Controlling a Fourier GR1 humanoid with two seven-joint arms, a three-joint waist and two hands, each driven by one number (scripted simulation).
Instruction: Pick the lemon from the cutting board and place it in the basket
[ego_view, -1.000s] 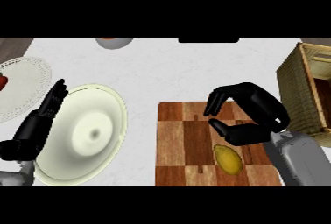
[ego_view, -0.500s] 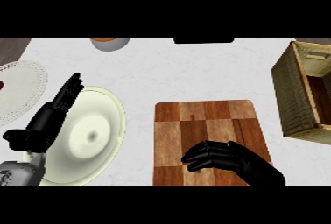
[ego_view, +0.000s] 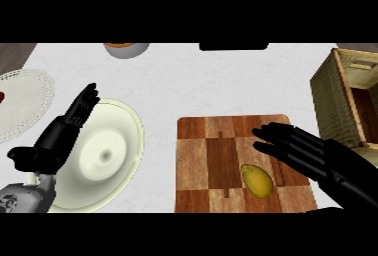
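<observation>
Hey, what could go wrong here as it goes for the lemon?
The right hand is open beside the lemon, not round it, so its fingers might nudge the lemon along the cutting board. The lemon sits near the board's lower part, and the basket wall stands between board and basket, so a low carry might clip it.

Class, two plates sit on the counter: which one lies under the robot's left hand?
The plain cream plate, under the left hand; the white patterned plate sits apart at the left edge.
</observation>
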